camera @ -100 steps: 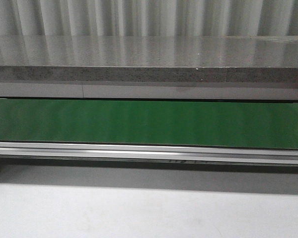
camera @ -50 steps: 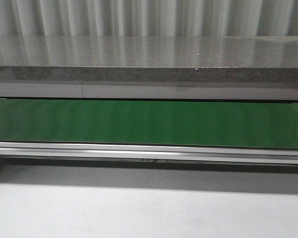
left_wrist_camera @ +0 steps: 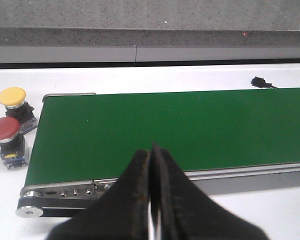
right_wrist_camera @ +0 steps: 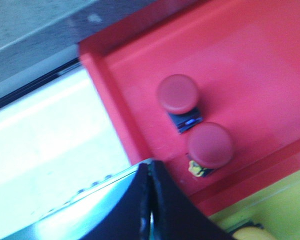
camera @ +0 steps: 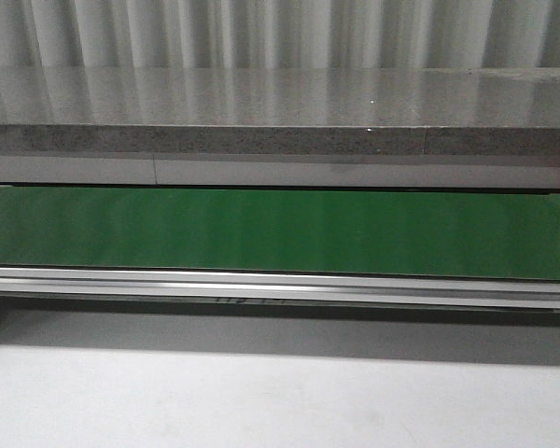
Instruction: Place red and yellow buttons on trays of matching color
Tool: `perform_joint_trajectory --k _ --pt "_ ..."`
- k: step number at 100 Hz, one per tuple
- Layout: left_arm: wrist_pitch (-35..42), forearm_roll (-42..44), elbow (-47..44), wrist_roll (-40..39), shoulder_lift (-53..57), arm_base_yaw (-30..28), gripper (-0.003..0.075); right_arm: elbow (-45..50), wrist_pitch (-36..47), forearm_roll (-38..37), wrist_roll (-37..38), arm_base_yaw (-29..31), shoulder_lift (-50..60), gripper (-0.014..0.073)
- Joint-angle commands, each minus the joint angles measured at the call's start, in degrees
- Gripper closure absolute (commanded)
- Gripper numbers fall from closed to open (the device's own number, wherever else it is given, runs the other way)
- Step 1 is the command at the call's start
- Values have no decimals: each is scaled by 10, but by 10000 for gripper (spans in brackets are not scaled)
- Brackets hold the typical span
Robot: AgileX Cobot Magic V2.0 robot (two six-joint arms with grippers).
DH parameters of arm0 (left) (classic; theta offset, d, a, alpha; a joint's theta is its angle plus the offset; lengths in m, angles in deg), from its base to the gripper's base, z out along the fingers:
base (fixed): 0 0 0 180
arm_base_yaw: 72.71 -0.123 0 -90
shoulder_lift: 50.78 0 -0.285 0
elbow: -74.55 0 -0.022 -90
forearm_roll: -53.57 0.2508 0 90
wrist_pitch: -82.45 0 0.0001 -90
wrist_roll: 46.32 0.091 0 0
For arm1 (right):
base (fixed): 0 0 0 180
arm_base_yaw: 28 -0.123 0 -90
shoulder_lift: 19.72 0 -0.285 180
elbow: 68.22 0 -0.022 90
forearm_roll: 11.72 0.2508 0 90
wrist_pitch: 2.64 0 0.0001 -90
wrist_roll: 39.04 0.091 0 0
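— Where are the buttons?
— Two red ones point(right_wrist_camera: 177, 93) lying in the red tray point(right_wrist_camera: 270, 55), side by side. One more red button point(left_wrist_camera: 4, 129) and a yellow button point(left_wrist_camera: 12, 96) standing on the white table point(left_wrist_camera: 140, 77), just beside the end of the green belt point(left_wrist_camera: 165, 130).
— And the grippers?
— Left gripper point(left_wrist_camera: 151, 197) shut tight, nothing inside. Right gripper point(right_wrist_camera: 148, 200) shut too, empty, over the red tray's edge. A bit of yellow tray point(right_wrist_camera: 275, 210) next to it.
— Hard to pick up?
— Probably light and hard. Smooth round cap, likely slippery. Better to pinch the boxy dark body under the cap.
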Motion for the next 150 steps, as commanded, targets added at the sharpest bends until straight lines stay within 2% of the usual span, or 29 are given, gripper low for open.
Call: perform_joint_trajectory --k 1,44,66,106,150 --pt "38 -10 15 0 -2 5 741 -12 -1 3 -22 -14 49 659" --pt "38 -10 15 0 -2 5 741 -8 -81 3 -98 -178 171 659" --pt "38 -10 15 0 -2 5 741 53 -79 3 -108 -245 250 659" --pt "38 -10 15 0 -2 5 741 207 -70 3 -135 -266 442 659" --pt "68 -10 15 0 -2 4 741 300 -68 3 -135 -266 638 659"
